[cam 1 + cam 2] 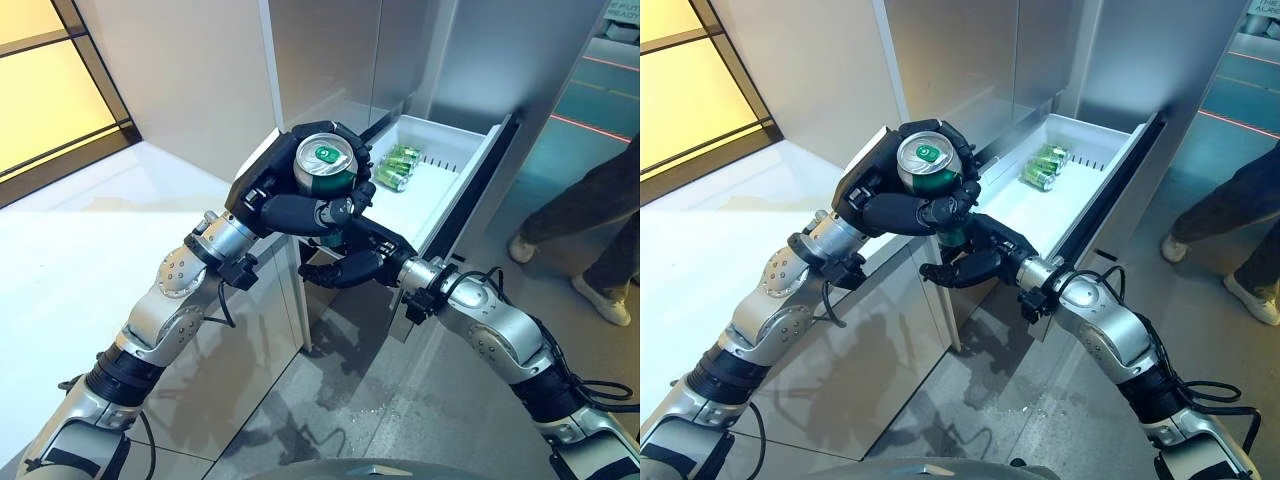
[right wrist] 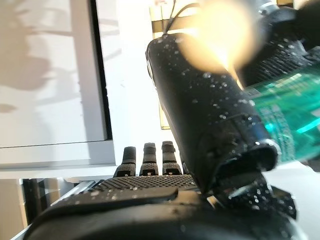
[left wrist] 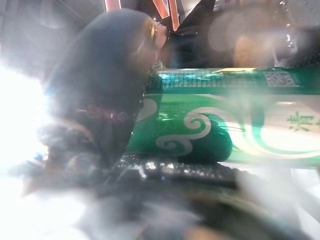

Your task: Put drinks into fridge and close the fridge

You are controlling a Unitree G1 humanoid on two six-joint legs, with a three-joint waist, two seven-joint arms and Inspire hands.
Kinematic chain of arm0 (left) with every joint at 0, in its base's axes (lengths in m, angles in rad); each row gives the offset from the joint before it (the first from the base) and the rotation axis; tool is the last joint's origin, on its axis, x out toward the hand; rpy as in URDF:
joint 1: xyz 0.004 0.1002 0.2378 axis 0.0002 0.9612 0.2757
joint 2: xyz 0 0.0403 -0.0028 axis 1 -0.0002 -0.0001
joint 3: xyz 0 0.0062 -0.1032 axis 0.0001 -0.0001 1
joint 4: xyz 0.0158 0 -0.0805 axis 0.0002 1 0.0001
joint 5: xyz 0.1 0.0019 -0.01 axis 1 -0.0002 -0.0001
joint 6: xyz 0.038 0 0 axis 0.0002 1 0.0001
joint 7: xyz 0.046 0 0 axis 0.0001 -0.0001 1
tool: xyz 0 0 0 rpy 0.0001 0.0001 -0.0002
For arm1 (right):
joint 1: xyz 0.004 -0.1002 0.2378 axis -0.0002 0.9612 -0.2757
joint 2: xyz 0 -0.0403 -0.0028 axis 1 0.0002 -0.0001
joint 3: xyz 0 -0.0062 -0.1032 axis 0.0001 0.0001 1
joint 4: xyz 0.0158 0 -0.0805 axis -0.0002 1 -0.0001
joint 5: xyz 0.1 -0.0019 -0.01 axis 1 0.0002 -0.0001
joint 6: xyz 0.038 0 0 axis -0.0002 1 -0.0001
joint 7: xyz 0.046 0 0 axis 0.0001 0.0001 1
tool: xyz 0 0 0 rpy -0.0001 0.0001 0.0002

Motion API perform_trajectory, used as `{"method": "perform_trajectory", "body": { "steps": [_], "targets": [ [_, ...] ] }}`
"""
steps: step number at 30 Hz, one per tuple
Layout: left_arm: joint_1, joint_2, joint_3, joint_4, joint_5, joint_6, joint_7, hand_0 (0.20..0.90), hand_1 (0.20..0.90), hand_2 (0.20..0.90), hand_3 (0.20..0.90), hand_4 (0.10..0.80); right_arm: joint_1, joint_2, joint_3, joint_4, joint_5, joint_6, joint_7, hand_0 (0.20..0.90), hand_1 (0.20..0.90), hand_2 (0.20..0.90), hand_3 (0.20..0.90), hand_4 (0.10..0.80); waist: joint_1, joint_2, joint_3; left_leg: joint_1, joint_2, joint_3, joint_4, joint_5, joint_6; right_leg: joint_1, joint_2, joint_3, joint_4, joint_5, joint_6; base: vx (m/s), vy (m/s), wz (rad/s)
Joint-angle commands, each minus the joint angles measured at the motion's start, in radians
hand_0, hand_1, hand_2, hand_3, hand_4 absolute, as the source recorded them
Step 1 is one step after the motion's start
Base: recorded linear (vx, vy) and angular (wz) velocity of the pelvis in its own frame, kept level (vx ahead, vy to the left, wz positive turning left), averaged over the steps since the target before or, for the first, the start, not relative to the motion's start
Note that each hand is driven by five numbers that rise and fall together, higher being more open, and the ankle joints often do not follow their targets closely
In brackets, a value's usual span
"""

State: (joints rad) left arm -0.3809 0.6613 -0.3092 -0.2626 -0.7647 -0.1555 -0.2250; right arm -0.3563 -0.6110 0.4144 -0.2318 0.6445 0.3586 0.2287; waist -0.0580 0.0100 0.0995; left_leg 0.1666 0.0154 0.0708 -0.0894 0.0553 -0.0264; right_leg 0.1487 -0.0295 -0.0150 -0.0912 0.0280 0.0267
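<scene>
**Can held above open fridge drawer**

Left hand (image 1: 290,195) sits closest to the head camera, fingers and thumb wrapped round an upright green can (image 1: 326,167), top facing up. Right hand (image 1: 350,262) is just below and beside it, fingers loosely extended, nothing gripped. Behind both, the white fridge drawer (image 1: 452,150) stands pulled out; small green-labelled bottles (image 1: 397,166) lie on their sides inside. A person's legs (image 1: 590,215) stand at right.

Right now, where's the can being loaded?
In the left hand, the can is upright above the right hand, just short of the open fridge drawer.
</scene>
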Motion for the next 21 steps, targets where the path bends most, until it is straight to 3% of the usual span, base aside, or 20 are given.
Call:
{"method": "perform_trajectory", "body": {
  "steps": [1, 16, 21],
  "targets": [
    [-0.204, -0.002, 0.048, -0.081, -0.078, -0.132, 0.033, 0.300, 0.300, 0.300, 0.200, 0.100, -0.142, 0.031, -0.013, -0.039, 0.052, -0.089, 0.008, 0.900, 0.900, 0.900, 0.900, 0.800, 0.004, -0.031, -0.095, -0.006, -0.062, -0.006, 0.002, -0.080, 0.060, -0.012, 0.011, -0.017, 0.025, -0.009, 0.018, 0.000, 0.000, 0.00],
    [-0.207, -0.048, 0.043, -0.060, -0.062, -0.082, 0.019, 0.300, 0.300, 0.300, 0.200, 0.100, -0.208, 0.089, -0.092, -0.073, 0.068, -0.230, -0.148, 0.900, 0.900, 0.900, 0.900, 0.800, 0.003, -0.030, -0.090, 0.001, -0.066, -0.003, 0.002, -0.090, 0.066, -0.012, 0.009, -0.012, 0.029, -0.009, 0.022, 0.000, 0.000, 0.00],
    [-0.216, -0.066, 0.041, -0.057, -0.052, -0.065, 0.020, 0.300, 0.300, 0.300, 0.200, 0.100, -0.225, 0.104, -0.110, -0.072, 0.095, -0.218, -0.177, 0.900, 0.900, 0.900, 0.900, 0.800, 0.002, -0.031, -0.095, 0.000, -0.066, 0.000, 0.002, -0.092, 0.068, -0.013, 0.009, -0.012, 0.028, -0.008, 0.023, 0.000, 0.000, 0.00]
  ]
}}
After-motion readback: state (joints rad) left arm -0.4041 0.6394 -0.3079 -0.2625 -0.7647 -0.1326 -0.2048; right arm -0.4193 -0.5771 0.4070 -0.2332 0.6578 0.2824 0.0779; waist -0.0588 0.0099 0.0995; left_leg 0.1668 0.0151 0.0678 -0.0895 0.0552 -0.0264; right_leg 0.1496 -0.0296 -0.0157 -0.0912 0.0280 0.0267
